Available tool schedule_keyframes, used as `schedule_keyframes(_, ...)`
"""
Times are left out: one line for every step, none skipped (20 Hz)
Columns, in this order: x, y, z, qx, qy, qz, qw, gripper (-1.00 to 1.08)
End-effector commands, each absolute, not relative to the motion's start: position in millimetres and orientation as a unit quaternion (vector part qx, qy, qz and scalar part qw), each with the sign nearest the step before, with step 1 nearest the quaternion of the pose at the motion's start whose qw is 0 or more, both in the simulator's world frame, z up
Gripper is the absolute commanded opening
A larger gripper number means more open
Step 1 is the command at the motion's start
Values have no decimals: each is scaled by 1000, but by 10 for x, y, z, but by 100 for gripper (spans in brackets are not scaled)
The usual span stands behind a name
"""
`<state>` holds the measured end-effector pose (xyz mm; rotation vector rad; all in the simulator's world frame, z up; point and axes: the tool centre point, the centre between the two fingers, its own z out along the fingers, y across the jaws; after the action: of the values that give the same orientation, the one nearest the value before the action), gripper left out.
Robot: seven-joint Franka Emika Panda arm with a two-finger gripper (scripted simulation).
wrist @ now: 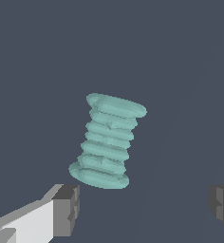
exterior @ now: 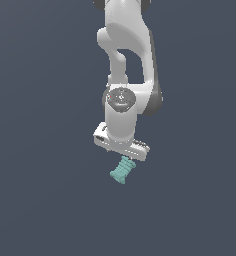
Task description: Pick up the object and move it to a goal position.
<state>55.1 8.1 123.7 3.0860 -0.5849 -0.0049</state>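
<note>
Single white Panda arm [exterior: 121, 65] hanging down from the top of the exterior view, wrist turned so the white gripper [exterior: 123, 154] points at the dark grey floor [exterior: 40, 200]. Just under the hand, a small teal spool [exterior: 122, 170] with ribbed body and flared ends, lying tilted, its upper end tucked close beneath the hand's lower edge, its lower end angled toward the exterior view's left. From the exterior view, hard to tell whether spool and hand touch. In the wrist view, same spool [wrist: 108, 141] seen leaning on the plain grey ground, wide flange at each end, several ridges between. Dark grey fingertips [wrist: 66, 209] spread wide, one at each lower corner of that frame, second pad [wrist: 222, 205] well apart from the first. Spool sitting ahead of the pads, nearer the first than the second, not pinched between them, with a clear gap on both sides. Jaws released, gripping nothing. No goal marker visible anywhere.
</note>
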Motion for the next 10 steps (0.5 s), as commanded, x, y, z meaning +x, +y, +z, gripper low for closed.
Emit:
schedule_keyframes(630,115,1158,976,-216,-1,0,100)
schedule_keyframes(656,128,1130,974,-227,-1,0,100)
schedule_keyframes(681,140,1103,972,-236,-1,0,100)
schedule_keyframes(704,152,1077,969,-245,-1,0,100)
schedule_keyframes(725,163,1053,967,-254,-1,0,100)
schedule_keyframes(744,173,1031,965,-261,-1,0,100)
schedule_keyframes(761,183,1010,963,-268,-1,0,100)
schedule_keyframes(777,191,991,962,-275,0,0,100)
schedule_keyframes(791,199,974,960,-281,0,0,100)
schedule_keyframes(804,207,958,958,-286,0,0,100)
